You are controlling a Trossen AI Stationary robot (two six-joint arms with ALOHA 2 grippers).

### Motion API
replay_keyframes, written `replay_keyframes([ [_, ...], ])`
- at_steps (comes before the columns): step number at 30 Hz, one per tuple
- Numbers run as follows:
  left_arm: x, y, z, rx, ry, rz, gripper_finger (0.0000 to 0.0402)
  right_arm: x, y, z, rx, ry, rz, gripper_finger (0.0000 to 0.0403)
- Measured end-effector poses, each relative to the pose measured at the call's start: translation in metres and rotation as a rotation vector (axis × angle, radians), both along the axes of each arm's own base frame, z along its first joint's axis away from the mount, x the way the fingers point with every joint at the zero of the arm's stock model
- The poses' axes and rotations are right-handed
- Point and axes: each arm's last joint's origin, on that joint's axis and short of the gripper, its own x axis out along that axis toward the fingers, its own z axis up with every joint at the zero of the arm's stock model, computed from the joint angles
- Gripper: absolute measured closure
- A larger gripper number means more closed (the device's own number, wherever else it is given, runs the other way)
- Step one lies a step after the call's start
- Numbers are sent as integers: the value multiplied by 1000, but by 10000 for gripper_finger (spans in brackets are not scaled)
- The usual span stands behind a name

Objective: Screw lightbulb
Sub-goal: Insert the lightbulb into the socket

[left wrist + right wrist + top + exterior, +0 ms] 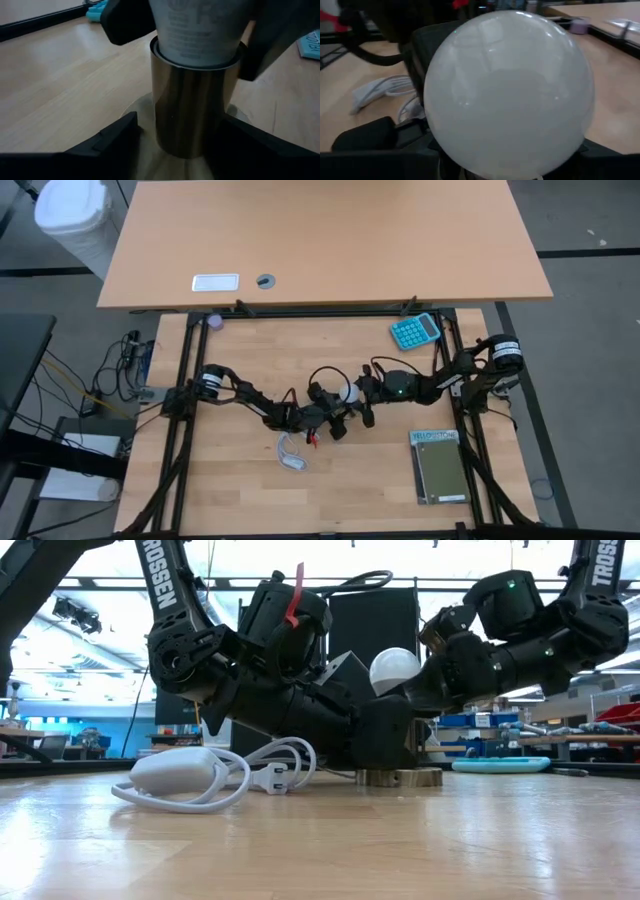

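Note:
The lightbulb (395,668), a white globe, stands upright with its neck (200,30) in the top of a metal socket tube (190,105). The tube rises from a round base (425,778) on the wooden table. My left gripper (335,420) comes in from the table's left and is closed around the tube low down. My right gripper (362,395) reaches in from the right and is shut on the bulb, whose globe (507,95) fills the right wrist view. My left gripper pinches the socket tube near its foot (165,140) between its two fingers (115,137), just above the round base. The fingers come nearly level from the table's left. The socket stands upright with its base on the table. My right gripper pinches the bulb's white neck (170,35) between its two fingers (127,22), just above the socket's rim. The fingers come nearly level from the table's right and lie across the bulb. The bulb stands upright with its lower end inside the tube.
A coiled white cable with a plug (200,775) lies near the left arm, toward the near edge. A teal calculator (415,330) lies at the far right and a grey-green booklet (438,465) at the near right. A second desk (320,240) stands beyond the far edge.

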Motion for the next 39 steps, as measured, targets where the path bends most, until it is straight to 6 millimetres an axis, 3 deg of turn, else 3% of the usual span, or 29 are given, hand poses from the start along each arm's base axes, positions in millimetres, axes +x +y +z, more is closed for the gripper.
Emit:
replay_keyframes([
  [9,0,0,0,3,1,10,133,0,17,0,49,-7,-152,202],
  [18,0,1,0,3,-1,18,133,13,35,6,53,25,-288,204],
  [27,0,1,0,-3,-2,25,133,14,40,6,120,13,-406,204],
  [34,0,1,0,-3,-2,25,133,14,42,6,78,25,-379,201],
  [39,0,1,0,-2,-2,25,133,16,39,8,62,37,-267,171],
])
